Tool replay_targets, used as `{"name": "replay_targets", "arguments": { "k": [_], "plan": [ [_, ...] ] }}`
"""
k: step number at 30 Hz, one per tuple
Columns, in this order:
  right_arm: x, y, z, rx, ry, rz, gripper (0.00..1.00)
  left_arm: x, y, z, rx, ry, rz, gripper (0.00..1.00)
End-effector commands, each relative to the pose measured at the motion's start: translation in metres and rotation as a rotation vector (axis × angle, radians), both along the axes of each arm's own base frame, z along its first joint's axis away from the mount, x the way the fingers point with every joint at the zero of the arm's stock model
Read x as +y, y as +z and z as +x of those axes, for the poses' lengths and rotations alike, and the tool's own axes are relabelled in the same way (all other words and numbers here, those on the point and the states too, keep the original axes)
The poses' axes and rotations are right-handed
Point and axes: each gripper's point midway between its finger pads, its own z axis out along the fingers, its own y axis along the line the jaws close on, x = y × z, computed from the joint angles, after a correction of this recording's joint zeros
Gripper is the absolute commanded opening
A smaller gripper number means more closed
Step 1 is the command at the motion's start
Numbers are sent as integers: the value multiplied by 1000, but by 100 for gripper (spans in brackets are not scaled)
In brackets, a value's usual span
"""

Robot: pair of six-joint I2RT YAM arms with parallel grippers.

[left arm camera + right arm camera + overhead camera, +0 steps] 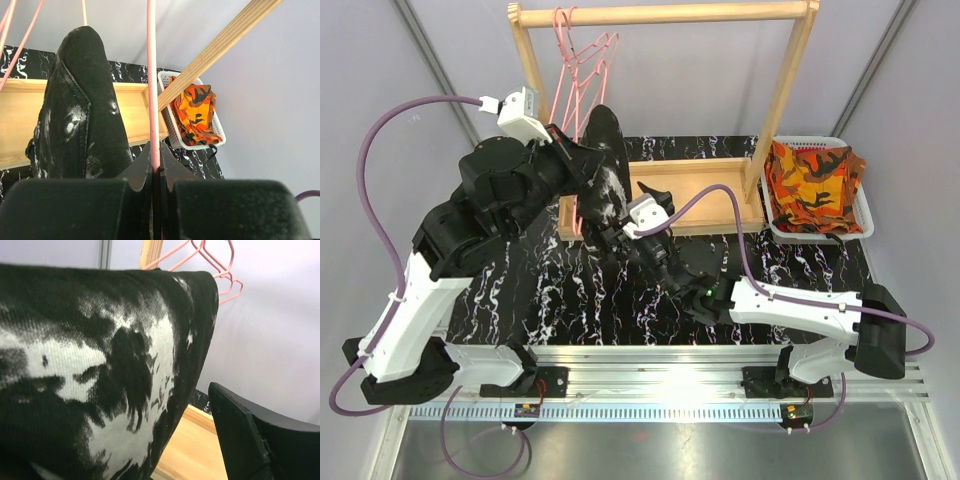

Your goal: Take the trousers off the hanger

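You have two pairs of trousers in sight: one black speckled pair (75,115) just by your left fingers (137,175), and one camouflage pair (194,112) beyond them to the right, in the one white basket (867,215). One pink hanger (151,75) is pinched between those fingers. Several more hangers (582,75), too tangled to count, hang on the one wooden rack (660,14).

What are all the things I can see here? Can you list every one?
black speckled trousers: one, black and white, hanging on the rack
camouflage trousers: one, orange, red and black, in the basket
pink hangers: several, pink, on the rack's rail
basket: one, white, right of the rack
rack: one, pale wood, back of the table
table: one, black marbled
left gripper: one, black, shut on a pink hanger
right gripper: one, black, at the speckled trousers
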Motion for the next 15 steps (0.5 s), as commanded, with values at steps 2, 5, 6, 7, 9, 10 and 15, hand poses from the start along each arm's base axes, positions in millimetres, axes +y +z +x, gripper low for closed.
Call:
{"name": "replay_targets", "arguments": {
  "k": [2,5,6,7,9,10,15],
  "plan": [
    [2,33,-2,-33,8,105,85,16,79,-9,-191,24,-224,0],
    [6,34,0,-41,2,108,85,15,78,-9,-189,21,-228,0],
    [7,36,0,-46,2,109,85,16,78,-9,-189,21,-228,0],
    [7,37,1,-48,-3,108,84,16,77,-9,-189,21,-228,0],
    [8,36,4,-54,-21,103,84,15,77,-10,-188,16,-232,0],
    [7,37,6,-58,-34,109,84,15,78,-11,-189,15,-237,0],
    [2,35,15,-100,-131,77,83,13,75,-12,-184,1,-237,0]
  ]
}}
